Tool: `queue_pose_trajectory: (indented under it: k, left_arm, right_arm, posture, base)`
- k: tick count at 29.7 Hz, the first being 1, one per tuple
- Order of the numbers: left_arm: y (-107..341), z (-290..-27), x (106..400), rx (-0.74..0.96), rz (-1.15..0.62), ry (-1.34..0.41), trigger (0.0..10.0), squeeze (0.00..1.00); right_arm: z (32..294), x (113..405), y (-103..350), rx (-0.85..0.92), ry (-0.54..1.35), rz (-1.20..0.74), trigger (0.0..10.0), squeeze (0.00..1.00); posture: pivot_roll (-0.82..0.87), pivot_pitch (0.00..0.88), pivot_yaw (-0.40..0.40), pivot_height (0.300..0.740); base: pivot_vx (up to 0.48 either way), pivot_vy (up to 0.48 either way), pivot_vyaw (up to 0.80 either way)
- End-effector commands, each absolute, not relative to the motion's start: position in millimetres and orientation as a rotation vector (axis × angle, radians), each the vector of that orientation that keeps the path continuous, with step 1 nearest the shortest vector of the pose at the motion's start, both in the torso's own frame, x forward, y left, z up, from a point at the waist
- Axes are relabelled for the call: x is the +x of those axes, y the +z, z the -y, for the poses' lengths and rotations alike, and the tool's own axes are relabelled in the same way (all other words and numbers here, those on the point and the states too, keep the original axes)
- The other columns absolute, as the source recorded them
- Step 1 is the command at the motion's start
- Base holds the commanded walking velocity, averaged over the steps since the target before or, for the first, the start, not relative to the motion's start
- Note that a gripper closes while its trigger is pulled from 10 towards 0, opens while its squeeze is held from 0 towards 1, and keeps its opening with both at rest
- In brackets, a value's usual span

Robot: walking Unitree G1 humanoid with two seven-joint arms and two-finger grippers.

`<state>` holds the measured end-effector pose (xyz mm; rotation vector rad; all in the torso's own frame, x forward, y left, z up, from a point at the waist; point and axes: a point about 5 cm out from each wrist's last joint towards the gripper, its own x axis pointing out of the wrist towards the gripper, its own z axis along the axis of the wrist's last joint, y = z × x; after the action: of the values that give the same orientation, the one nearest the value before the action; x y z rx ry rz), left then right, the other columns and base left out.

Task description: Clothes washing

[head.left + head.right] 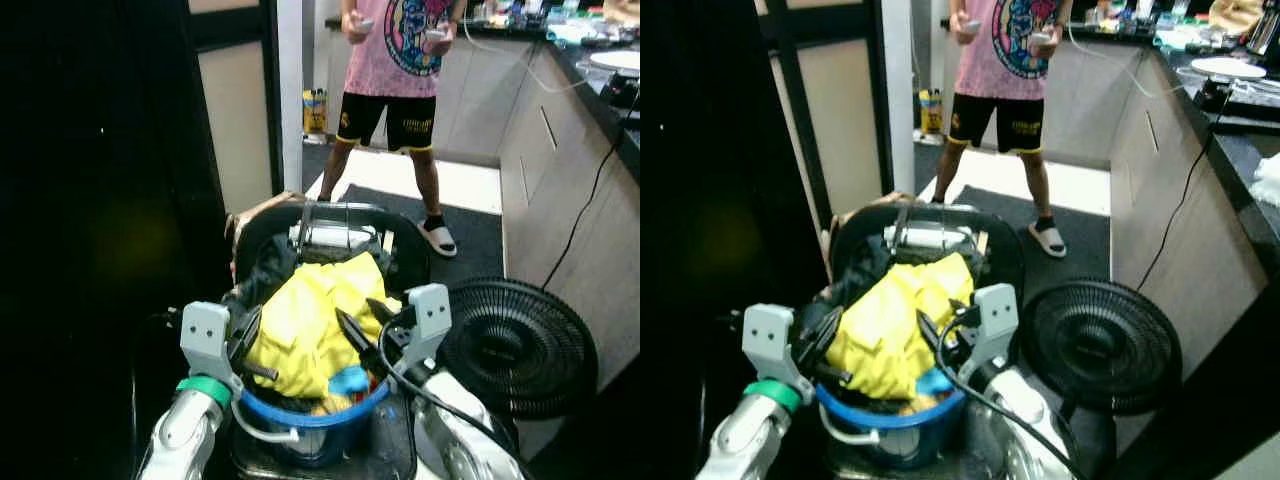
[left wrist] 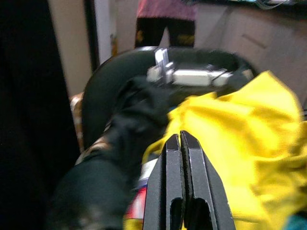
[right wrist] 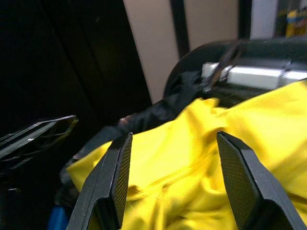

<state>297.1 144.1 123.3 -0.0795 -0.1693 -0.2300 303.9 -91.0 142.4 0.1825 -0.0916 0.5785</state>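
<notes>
Yellow fabric, a crumpled garment point(image 1: 305, 320), heaps above the rim of the blue basket point(image 1: 310, 415) that sits directly in front of the robot, with a dark garment point(image 1: 265, 270) bunched at the basket's far-left side and a scrap of light blue cloth point(image 1: 350, 380) near its front rim. Behind the basket stands a dark rounded frame point(image 1: 330, 215) with a silver metal bar point(image 1: 325, 237) across it; what this frame belongs to is hard to tell. The left hand point(image 1: 250, 350) rests at the basket's left edge against the yellow garment, its two black fingers point(image 2: 180, 191) pressed flat together with nothing between them, so it is clenched on nothing. The right hand point(image 1: 365, 325) reaches in from the basket's right side, and the right wrist view shows its fingers point(image 3: 112, 177) spread wide apart with the yellow cloth lying just beyond them, released and not yet gripping. A black fan point(image 1: 515, 345) lies on the floor to the right of the basket, and a person point(image 1: 395, 60) stands well beyond the basket. The step in hand appears to be picking laundry from the basket; the next move likely calls for lowering the right hand into the yellow pile and pinching a fold.
</notes>
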Motion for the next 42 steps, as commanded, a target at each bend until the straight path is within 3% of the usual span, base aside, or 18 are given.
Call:
queue_pose_trajectory:
  k: [1,17,28,29,38,42]
  left_arm:
    - [118.8,-148.9,295.3,-0.083,0.142,-0.207,10.0,0.0]
    - [119.6,-158.2,298.4,-0.06,0.13,-0.157,10.0,0.0]
    - [122.1,-162.4,302.1,-0.043,0.118,-0.175,10.0,0.0]
    - [122.6,-162.3,302.8,-0.038,0.118,-0.179,10.0,0.0]
    - [125.3,-160.6,302.3,-0.035,0.103,-0.196,10.0,0.0]
    - [124.9,-159.8,298.0,-0.031,0.091,-0.21,10.0,0.0]
  right_arm:
    - [90.4,305.1,141.2,0.187,0.568,0.07,10.0,0.0]
    - [96.9,333.2,135.2,0.183,0.426,-0.008,10.0,0.0]
    - [100.9,367.8,135.8,0.072,0.34,-0.137,10.0,0.0]
    - [99.1,370.4,136.0,0.072,0.337,-0.155,10.0,1.0]
    - [91.3,382.7,143.3,0.215,0.321,-0.213,10.0,1.0]
    - [75.1,385.5,146.7,0.234,0.393,-0.258,10.0,1.0]
  posture:
    - [-0.04,0.034,0.069,0.74]
    - [-0.01,0.064,0.062,0.74]
    - [0.0,0.089,0.064,0.74]
    - [0.0,0.105,0.062,0.74]
    - [-0.01,0.155,0.073,0.74]
    - [0.0,0.178,0.075,0.74]
  base:
    - [0.0,0.0,0.0]
    - [0.0,0.0,0.0]
    - [0.0,0.0,0.0]
    - [0.0,0.0,0.0]
    - [0.0,0.0,0.0]
    - [0.0,0.0,0.0]
